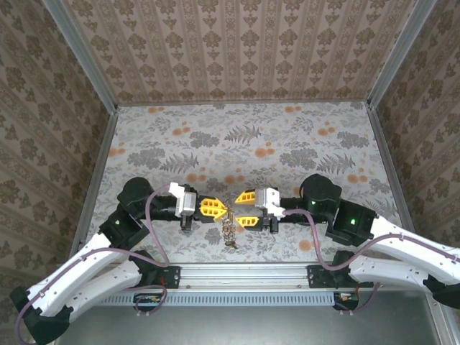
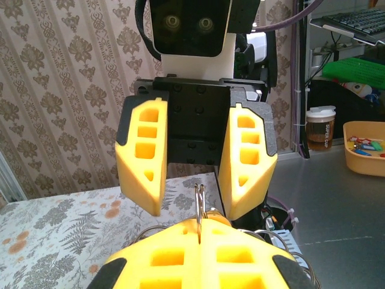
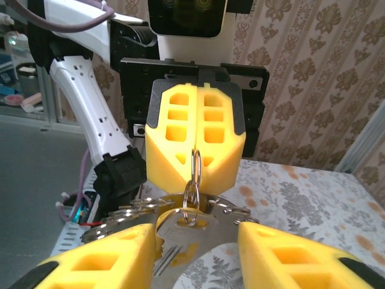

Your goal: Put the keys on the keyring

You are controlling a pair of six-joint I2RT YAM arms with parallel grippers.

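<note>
The keyring (image 3: 192, 186) is pinched by the left hand (image 3: 196, 162), so the hanging key (image 3: 180, 227) should next be caught by the spread right hand (image 1: 239, 208).

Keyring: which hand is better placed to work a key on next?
Right: the right hand is open and free, facing the keyring, which the left hand is shut on, holding it up.
</note>
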